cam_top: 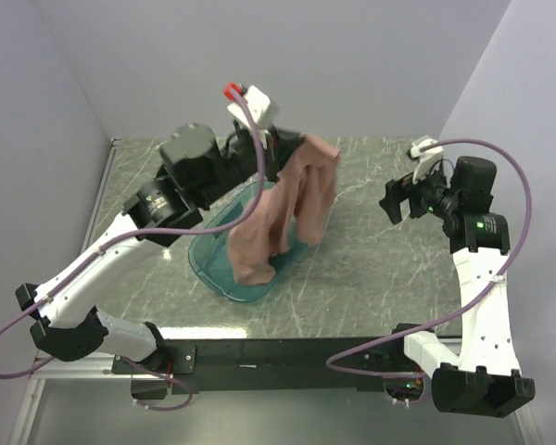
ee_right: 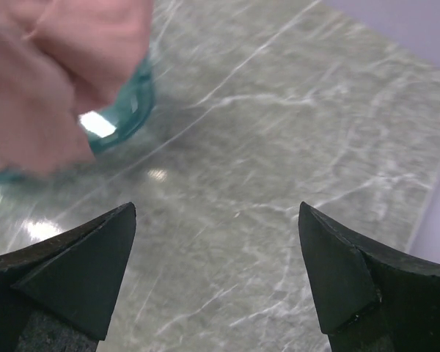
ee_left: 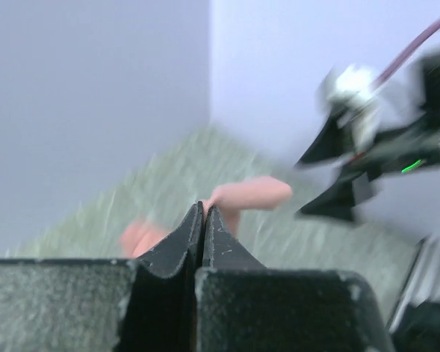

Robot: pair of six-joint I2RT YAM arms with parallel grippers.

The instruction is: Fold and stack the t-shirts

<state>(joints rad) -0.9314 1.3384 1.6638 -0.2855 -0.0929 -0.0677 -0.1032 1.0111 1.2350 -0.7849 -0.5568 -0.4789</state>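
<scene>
Left wrist: blurry t-shirt [ee_left: 249,194]

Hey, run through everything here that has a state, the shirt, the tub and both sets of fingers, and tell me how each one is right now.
teal tub: upright on the table, open-topped.
left gripper: shut on the t-shirt, up above the teal tub.
t-shirt: unfolded, bunched, hanging, lower end at the teal tub.
right gripper: open, empty, over the table.

walls [cam_top: 306,56]: plain pale lavender | table [cam_top: 371,269]: grey-green marbled top | light: glare at near edge
</scene>
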